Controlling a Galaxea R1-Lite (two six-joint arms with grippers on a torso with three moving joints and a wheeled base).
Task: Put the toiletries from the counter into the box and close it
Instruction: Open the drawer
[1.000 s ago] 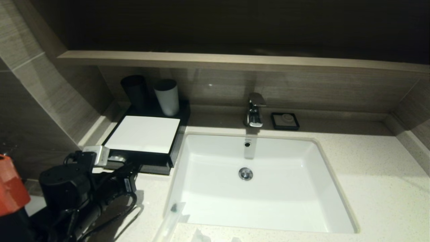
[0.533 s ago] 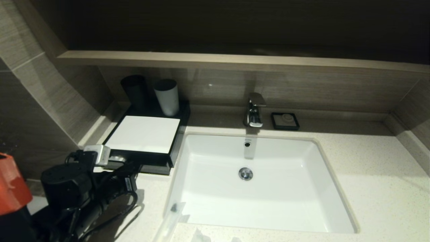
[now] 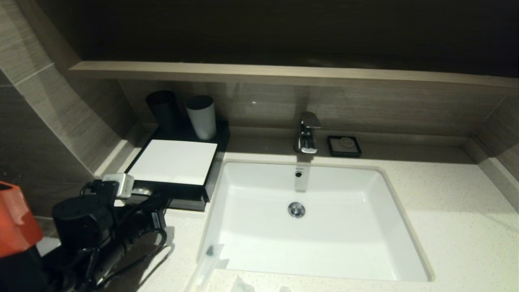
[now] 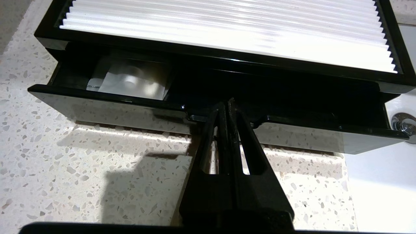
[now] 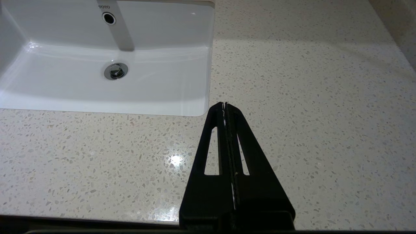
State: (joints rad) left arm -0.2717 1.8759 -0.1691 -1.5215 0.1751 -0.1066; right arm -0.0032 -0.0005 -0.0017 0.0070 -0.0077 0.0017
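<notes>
The black box (image 3: 172, 162) with its white top panel (image 4: 227, 26) stands on the counter (image 3: 446, 211), left of the sink. Its front drawer (image 4: 107, 112) stands out a little. Inside lies a white plastic-wrapped packet (image 4: 130, 81). My left gripper (image 4: 226, 104) is shut and empty, its tips at the notch in the middle of the drawer front. More toiletries lie on the counter's near edge: a long clear packet with a dark end (image 3: 207, 259) and white packets (image 3: 242, 285) cut off by the frame. My right gripper (image 5: 224, 104) is shut and empty above the counter, right of the sink.
The white sink basin (image 3: 308, 227) fills the middle, with the tap (image 3: 307, 132) behind it. A black square soap dish (image 3: 344, 146) sits right of the tap. A black cup (image 3: 162, 107) and a white cup (image 3: 201, 117) stand behind the box. A wood-grain ledge (image 3: 284, 75) runs above.
My left arm has crept slightly forward toward the box, its shut gripper still at the drawer front. Nothing else has moved.
</notes>
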